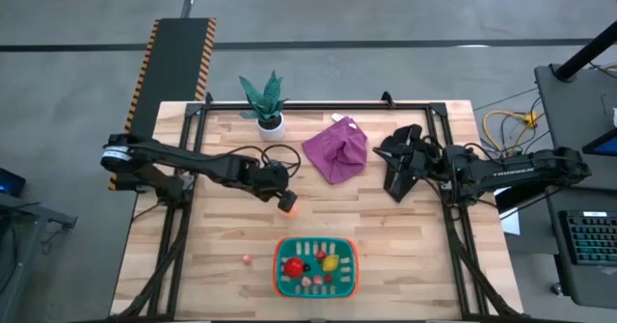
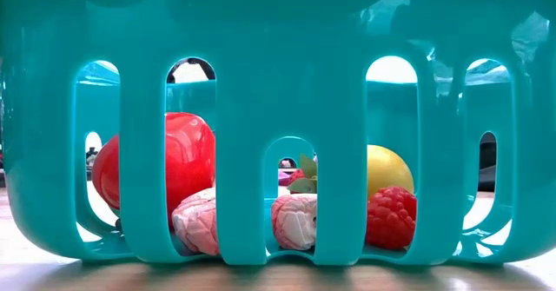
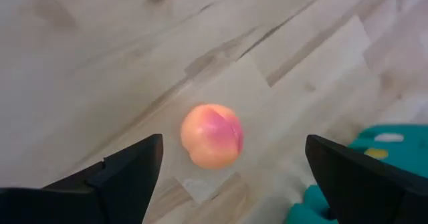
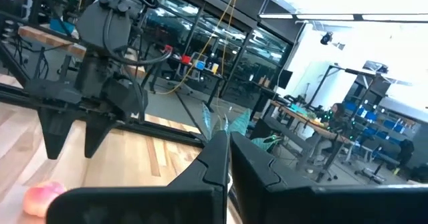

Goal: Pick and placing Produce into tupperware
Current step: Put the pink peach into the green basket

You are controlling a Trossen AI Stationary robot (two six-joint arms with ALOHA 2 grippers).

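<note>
The left gripper (image 1: 285, 201) hangs over the middle of the table (image 1: 405, 255), and its two fingers stand wide apart with nothing between them. In the left wrist view the peach (image 3: 212, 136) lies on the bare wood directly ahead of this gripper, about centred in the gap between the two dark fingers (image 3: 117, 174), and not touching either of them. The peach is almost round, so it has no real long axis to line up with; the gripper only needs to go straight down around it. From above, the fruit is nearly hidden under the gripper, so I cannot say how high the fingers are above it.

The tupperware (image 1: 316, 285) stands at the near edge of the table, a short way from the left gripper, and its teal corner shows in the left wrist view near the right finger. Inside it are already a red piece (image 2: 178, 165), a yellow piece (image 2: 387, 169), a raspberry-like piece (image 2: 391, 217) and pale pink ones. One tiny pink piece (image 1: 247, 259) lies on the wood just beside the tupperware.

The right gripper (image 1: 395, 185) waits near the purple cloth (image 1: 337, 149), with fingers together and empty, and it is clearly farther from the peach than the left one.
</note>
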